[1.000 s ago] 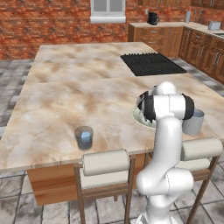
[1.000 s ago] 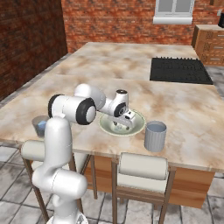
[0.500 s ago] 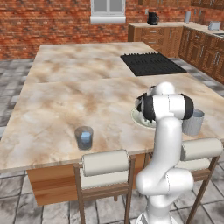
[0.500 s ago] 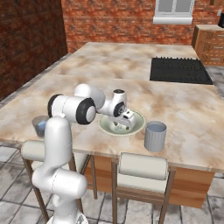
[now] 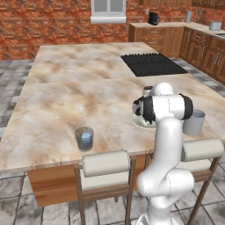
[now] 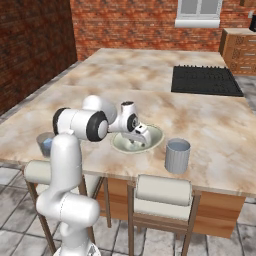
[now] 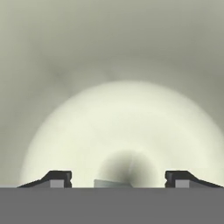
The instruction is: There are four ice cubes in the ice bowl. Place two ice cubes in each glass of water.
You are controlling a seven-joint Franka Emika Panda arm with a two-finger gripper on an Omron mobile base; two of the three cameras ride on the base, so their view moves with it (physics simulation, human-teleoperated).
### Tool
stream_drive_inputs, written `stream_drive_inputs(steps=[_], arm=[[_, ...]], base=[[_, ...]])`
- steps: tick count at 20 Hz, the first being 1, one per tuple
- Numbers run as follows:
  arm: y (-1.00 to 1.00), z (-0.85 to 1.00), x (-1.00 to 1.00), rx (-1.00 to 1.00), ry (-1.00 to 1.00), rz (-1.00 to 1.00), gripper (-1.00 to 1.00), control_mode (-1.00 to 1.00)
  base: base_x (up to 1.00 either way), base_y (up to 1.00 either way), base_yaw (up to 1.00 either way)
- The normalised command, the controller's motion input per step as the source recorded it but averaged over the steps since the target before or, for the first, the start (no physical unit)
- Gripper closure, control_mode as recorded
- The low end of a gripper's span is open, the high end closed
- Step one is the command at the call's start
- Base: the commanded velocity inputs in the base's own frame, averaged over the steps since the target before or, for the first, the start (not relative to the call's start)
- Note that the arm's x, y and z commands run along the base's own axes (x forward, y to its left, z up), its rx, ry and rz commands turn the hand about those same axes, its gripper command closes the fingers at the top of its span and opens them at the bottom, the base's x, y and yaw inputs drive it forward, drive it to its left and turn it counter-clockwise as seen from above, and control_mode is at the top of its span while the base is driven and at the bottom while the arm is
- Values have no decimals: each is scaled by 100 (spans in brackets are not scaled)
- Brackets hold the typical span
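Shifted left since the earlier frame, the claw (image 7: 118,181) sits in the ice bowl (image 6: 155,136) at frame centre, fingers parted astride an ice cube (image 7: 111,183), apparently pick-up; closing comes next.

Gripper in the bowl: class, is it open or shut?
Open. In the hand view the fingertips stand wide apart over the bowl, a pale cube between them, not yet gripped.

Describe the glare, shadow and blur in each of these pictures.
Hand view: the ice bowl is a soft, blown-out pale glow with one dark shadow between the claw tips. Right base view: evenly lit, the bowl's rim glossy. Left base view: flat light, sharp.
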Motion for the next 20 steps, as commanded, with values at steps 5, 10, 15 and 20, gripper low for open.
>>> stream_drive_inputs(steps=[5, 10, 15, 20], arm=[[10, -31, 0, -6, 0, -7, 100, -100], [1, -24, 0, -2, 0, -8, 100, -100], [-4, -3, -7, 0, -2, -11, 100, -100], [-36, 47, -42, 6, -10, -15, 100, -100]], base=[[0, 0, 0], [0, 0, 0], [0, 0, 0], [0, 0, 0]])
